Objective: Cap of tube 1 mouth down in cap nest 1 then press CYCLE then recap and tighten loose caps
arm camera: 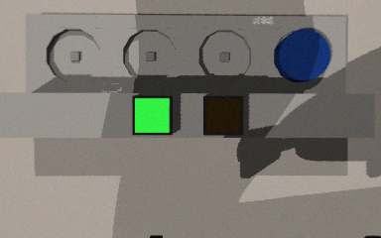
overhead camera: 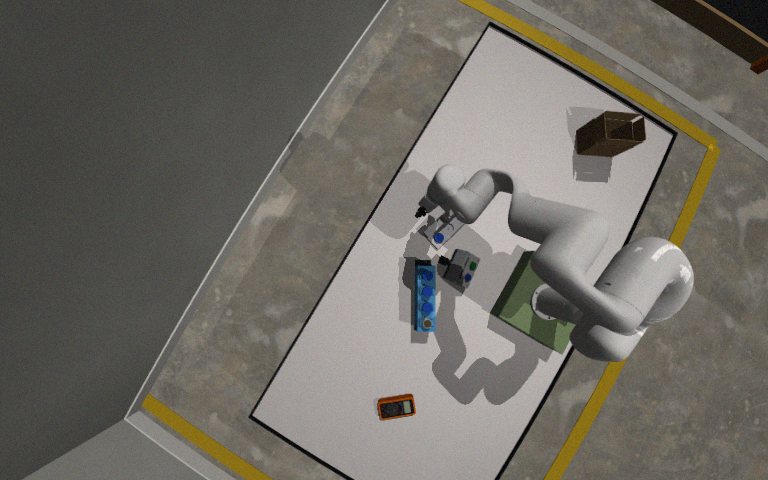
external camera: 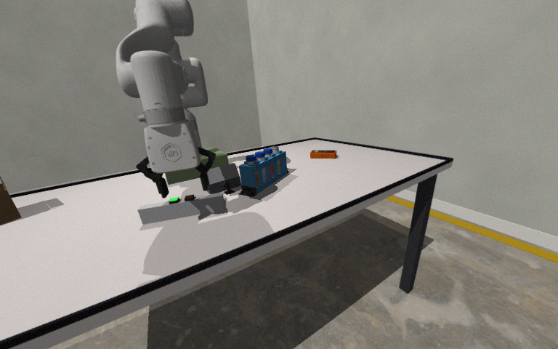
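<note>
The grey cap tray (arm camera: pixel 186 55) lies right under my wrist. A blue cap (arm camera: pixel 303 55) sits flat in its rightmost nest in the wrist view. The other three nests (arm camera: pixel 149 56) are empty. The green lamp (arm camera: pixel 152 115) is lit and the amber lamp (arm camera: pixel 223 115) is dark. My gripper (external camera: pixel 181 187) hangs open and empty a little above the tray (external camera: pixel 181 207). The blue decapping station (overhead camera: pixel 425 294) holds three tubes with blue caps and one uncapped tube (overhead camera: pixel 427 323) at its end. The key housing (overhead camera: pixel 461 268) with the green key (overhead camera: pixel 472 264) and blue key (overhead camera: pixel 468 277) stands beside the station.
A brown cardboard box (overhead camera: pixel 610 133) stands at one far end of the table. An orange multimeter (overhead camera: pixel 396 406) lies at the other end. The arm's base stands on a green plate (overhead camera: pixel 529 305) behind the key housing.
</note>
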`<action>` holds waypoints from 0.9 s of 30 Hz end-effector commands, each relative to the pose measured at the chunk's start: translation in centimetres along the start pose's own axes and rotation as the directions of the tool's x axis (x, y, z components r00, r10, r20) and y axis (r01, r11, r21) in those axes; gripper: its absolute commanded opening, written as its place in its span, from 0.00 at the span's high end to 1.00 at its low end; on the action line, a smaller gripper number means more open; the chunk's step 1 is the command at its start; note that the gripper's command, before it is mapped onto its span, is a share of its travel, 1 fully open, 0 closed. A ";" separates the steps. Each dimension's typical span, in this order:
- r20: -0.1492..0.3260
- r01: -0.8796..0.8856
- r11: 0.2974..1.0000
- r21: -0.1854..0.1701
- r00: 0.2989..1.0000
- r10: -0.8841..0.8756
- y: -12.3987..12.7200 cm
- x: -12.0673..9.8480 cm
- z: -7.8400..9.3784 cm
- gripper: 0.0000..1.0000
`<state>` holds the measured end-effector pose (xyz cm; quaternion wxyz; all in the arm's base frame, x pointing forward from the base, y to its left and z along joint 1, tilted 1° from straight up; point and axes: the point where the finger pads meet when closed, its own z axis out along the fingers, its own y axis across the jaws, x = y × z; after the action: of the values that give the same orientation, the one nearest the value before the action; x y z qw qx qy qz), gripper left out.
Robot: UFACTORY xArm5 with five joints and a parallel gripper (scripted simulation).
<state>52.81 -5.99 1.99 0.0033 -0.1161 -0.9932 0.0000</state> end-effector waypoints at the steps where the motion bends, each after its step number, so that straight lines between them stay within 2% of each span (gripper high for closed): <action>1: 0.005 0.000 1.000 0.013 1.000 0.000 0.0 -0.1 -0.1 0.00; 10: 0.005 0.000 1.000 0.013 1.000 0.000 0.0 -0.1 -0.1 0.00; 11: 0.005 0.000 1.000 0.013 1.000 0.000 0.3 0.5 -0.6 0.54; 15: 0.005 0.000 1.000 0.013 1.000 0.000 1.4 3.1 -2.2 0.54; 17: 0.005 0.000 1.000 0.013 1.000 0.000 1.4 3.1 -2.2 0.54; 27: 0.005 0.000 1.000 0.013 1.000 0.000 3.4 7.8 -5.2 0.54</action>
<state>47.97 -2.35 5.49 0.0054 -0.1158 -0.9933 0.0004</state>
